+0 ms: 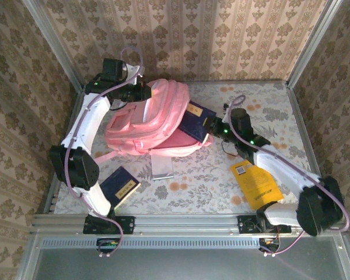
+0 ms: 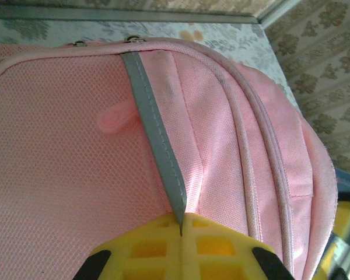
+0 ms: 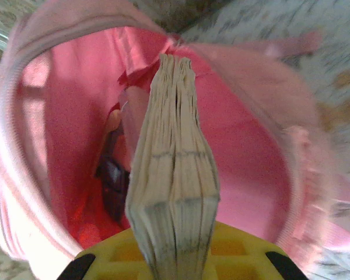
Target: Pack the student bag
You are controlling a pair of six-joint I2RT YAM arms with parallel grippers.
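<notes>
The student bag [image 1: 141,125] is a big pink backpack lying mid-table with its mouth facing right. At the bag's top end my left gripper [image 1: 141,91] is shut. In the left wrist view its yellow jaws [image 2: 181,226] pinch a grey strip [image 2: 154,125] sewn on the pink fabric [image 2: 58,157]. My right gripper [image 1: 217,126] is shut on a dark blue book [image 1: 196,119] that sits partly in the bag's mouth. The right wrist view shows the book's page edges [image 3: 172,157] clamped between the jaws [image 3: 175,236], pointing into the pink interior [image 3: 254,163], where a dark item [image 3: 114,184] lies.
A second blue book [image 1: 119,185] lies near the front left by the left arm. A yellow book [image 1: 255,184] lies at the front right under the right arm. A small silvery flat item [image 1: 162,166] rests just in front of the bag. Metal rails and patterned walls enclose the table.
</notes>
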